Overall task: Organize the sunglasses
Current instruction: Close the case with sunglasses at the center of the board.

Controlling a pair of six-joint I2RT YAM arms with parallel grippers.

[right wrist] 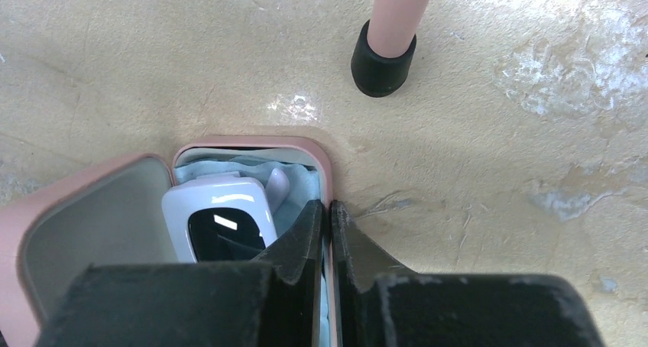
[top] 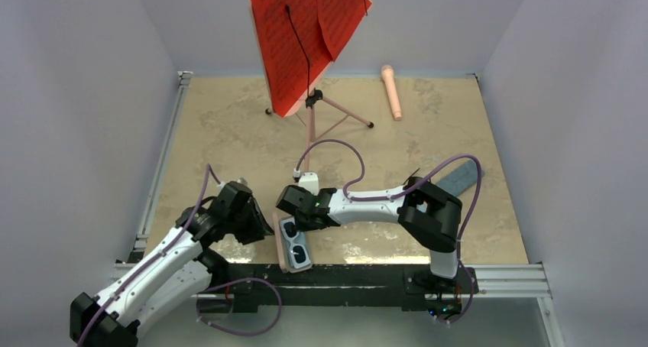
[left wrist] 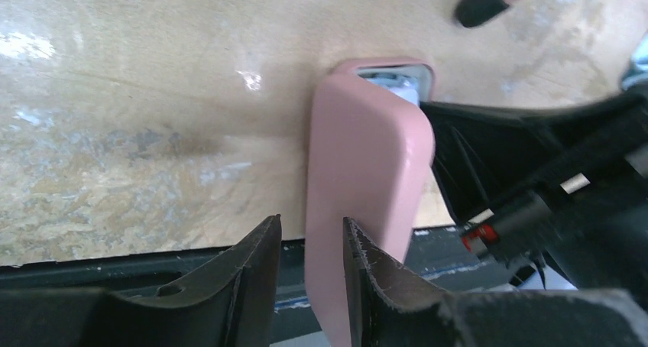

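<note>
The white-framed sunglasses (top: 295, 240) lie with dark lenses up inside the open pink case (top: 293, 269), at the near edge between the two arms. The right wrist view shows them (right wrist: 221, 221) on the pale blue lining. My right gripper (top: 302, 217) (right wrist: 330, 204) is shut on the case's thin right wall (right wrist: 328, 171). The left gripper (top: 260, 228) (left wrist: 309, 221) is at the case's left side with its jaws partly apart. The raised pink lid (left wrist: 367, 156) runs between them against the right finger (left wrist: 367, 278), with a dark gap to the left finger (left wrist: 260, 278).
A music stand with a red sheet (top: 306, 34) stands at the back on pink tripod legs; one black foot (right wrist: 382, 64) is just beyond the case. A pink stick (top: 391, 91) lies at the far right. A grey-blue flat case (top: 458, 177) lies behind the right arm. The black rail (top: 344, 274) borders the near edge.
</note>
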